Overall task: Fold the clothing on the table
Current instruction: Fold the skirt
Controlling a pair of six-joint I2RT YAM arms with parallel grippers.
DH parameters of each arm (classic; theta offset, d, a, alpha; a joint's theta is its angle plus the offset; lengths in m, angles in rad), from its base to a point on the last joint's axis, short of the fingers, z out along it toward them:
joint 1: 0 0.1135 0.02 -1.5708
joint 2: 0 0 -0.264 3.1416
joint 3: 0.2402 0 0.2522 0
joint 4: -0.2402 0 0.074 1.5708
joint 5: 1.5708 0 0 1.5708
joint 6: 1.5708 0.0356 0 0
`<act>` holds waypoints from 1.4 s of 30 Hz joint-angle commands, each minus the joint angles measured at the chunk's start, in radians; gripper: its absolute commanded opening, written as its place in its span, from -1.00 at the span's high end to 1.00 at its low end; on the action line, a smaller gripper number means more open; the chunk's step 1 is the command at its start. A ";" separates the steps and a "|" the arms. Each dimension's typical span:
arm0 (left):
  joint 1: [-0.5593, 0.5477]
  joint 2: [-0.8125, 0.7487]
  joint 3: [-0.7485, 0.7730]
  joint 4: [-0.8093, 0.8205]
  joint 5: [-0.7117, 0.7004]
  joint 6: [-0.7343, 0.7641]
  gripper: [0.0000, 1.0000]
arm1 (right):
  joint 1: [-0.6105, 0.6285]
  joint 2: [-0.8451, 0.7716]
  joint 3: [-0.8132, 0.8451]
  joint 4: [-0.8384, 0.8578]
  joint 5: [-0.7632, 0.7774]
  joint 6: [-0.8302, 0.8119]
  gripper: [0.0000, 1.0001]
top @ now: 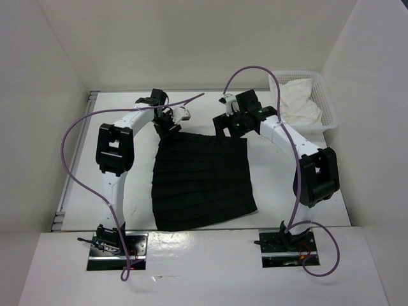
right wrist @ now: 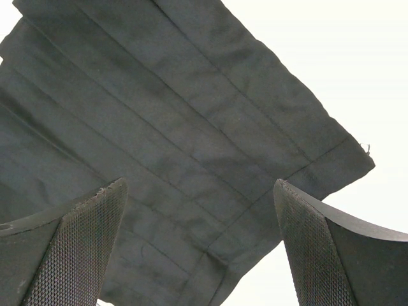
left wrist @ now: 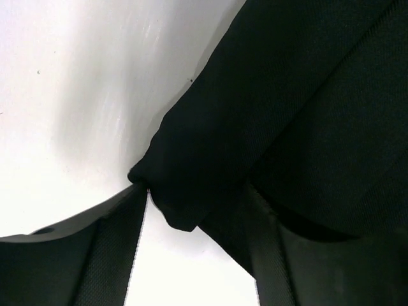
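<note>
Nearest me, at the bottom of the overhead view, are the two bolted mounts, the left base point(top: 115, 242) and the right base point(top: 284, 243). From the left one I follow the white arm up to the left gripper point(top: 167, 127), which sits at the upper left corner of the black pleated garment point(top: 201, 182). In its wrist view the jaws stand apart with that folded corner of cloth lying between them. One finger point(left wrist: 95, 255) touches the corner's tip, but I see bare tabletop in the gap and nothing pinched. The garment lies spread flat in the middle of the table point(top: 274, 185), slightly wider toward the bottom of the frame. At its upper right corner hangs the right gripper point(top: 224, 126), spread wide, its textured pads point(right wrist: 83, 242) framing the banded corner with nothing held. Whether they touch the cloth I cannot tell. In the upper right of the overhead frame a white basket point(top: 328, 108) stands at the table's far corner, holding crumpled white cloth point(top: 296, 102).
</note>
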 commanded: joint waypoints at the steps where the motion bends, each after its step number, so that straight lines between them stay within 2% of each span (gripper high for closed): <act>1: -0.004 0.026 0.038 -0.017 0.021 0.025 -0.31 | -0.005 -0.055 -0.022 0.014 -0.018 -0.014 -0.98; 4: -0.004 0.026 0.038 -0.017 0.021 0.025 -0.17 | -0.005 -0.064 -0.022 0.014 -0.018 -0.014 -0.98; 10: -0.004 0.015 0.019 -0.026 0.010 0.025 0.38 | -0.005 -0.064 -0.032 0.023 0.029 -0.032 -0.98; 19: -0.004 -0.072 -0.100 0.025 0.010 -0.013 1.00 | -0.138 0.020 -0.030 0.077 0.077 -0.114 -0.98; 31: -0.004 -0.150 -0.183 0.054 0.001 -0.022 1.00 | -0.195 0.207 0.042 0.086 0.016 -0.183 -0.98; 42: -0.004 -0.170 -0.202 0.063 0.001 -0.031 1.00 | -0.224 0.281 0.082 0.105 -0.007 -0.212 -0.98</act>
